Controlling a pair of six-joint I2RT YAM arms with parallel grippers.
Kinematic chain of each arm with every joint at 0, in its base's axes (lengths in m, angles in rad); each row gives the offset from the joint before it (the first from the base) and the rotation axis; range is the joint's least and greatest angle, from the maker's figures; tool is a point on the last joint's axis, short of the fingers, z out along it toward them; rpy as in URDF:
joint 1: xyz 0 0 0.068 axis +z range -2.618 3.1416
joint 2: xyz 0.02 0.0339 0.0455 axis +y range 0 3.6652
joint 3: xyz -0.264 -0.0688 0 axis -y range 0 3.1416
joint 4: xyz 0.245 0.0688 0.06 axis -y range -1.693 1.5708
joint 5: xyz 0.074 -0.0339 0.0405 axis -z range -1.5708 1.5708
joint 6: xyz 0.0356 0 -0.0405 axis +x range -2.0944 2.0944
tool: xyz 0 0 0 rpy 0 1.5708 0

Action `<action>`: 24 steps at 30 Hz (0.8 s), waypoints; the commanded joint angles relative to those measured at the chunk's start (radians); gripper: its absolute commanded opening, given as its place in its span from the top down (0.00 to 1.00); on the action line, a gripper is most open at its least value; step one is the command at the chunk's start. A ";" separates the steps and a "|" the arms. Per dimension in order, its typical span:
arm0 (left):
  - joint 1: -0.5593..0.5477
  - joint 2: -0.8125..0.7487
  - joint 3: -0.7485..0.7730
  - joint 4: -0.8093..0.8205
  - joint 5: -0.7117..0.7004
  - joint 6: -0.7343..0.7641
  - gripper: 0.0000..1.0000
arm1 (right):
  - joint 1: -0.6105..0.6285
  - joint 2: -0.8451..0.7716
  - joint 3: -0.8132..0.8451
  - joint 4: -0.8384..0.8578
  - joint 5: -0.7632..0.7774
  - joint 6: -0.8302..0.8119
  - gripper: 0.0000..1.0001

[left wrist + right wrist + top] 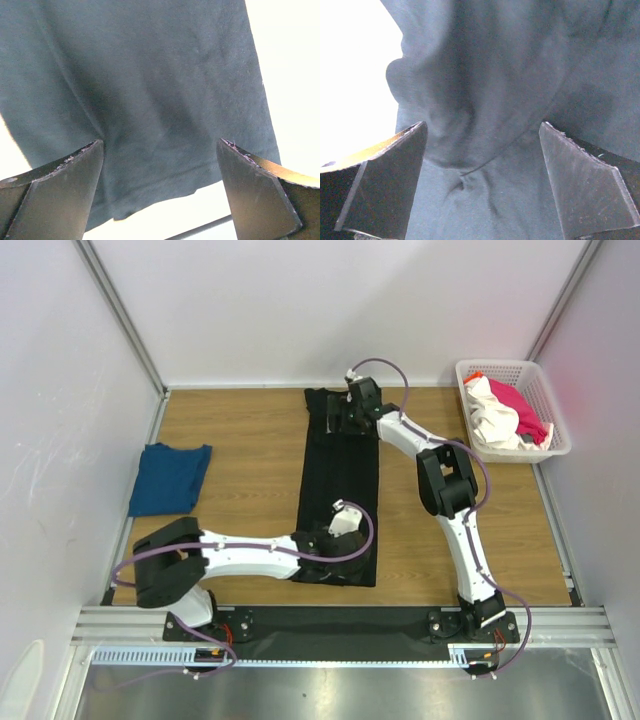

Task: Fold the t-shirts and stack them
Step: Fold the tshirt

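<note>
Looking down from the top external camera, the black t-shirt point(340, 480) lies as a long narrow strip down the middle of the wooden table point(250, 430), running from the near edge to the far edge. The left gripper point(322, 545) sits over the shirt's near end and the right gripper point(338, 418) over its far end. From this height, dark fingers against dark cloth make it impossible to tell how either gripper's jaws stand. A dark blue t-shirt point(168, 478) lies folded flat near the table's left edge, well apart from the black one. In the far right corner stands a white lattice basket point(515, 366), which holds a crumpled white t-shirt point(493, 420) and a pink-red t-shirt point(522, 405) beside it.

In the left wrist view, the left gripper point(160, 145) is spread wide. Its two dark fingers point(60, 195) stand well apart and nothing is pinched between them. The black t-shirt point(150, 75) lies smooth across the gap, with its hem edge showing just below the fingertips.

In the right wrist view, the right gripper point(483, 127) is likewise spread wide, with its fingers point(585, 185) on either side of a rumpled part of the black t-shirt point(515, 55). A rounded fold bulges between them, and small creases gather below it. The jaws clamp no cloth.
</note>
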 commanded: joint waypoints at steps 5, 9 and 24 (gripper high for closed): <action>0.114 -0.458 0.022 -0.050 -0.022 0.171 0.00 | -0.008 -0.354 0.037 -0.049 -0.062 -0.074 0.00; 0.390 -0.674 -0.077 0.044 0.136 0.227 0.00 | -0.077 -0.584 -0.213 -0.005 -0.132 0.016 0.00; 0.902 -0.470 -0.127 0.218 0.782 0.170 0.00 | -0.105 -1.183 -1.122 0.208 -0.174 0.176 0.00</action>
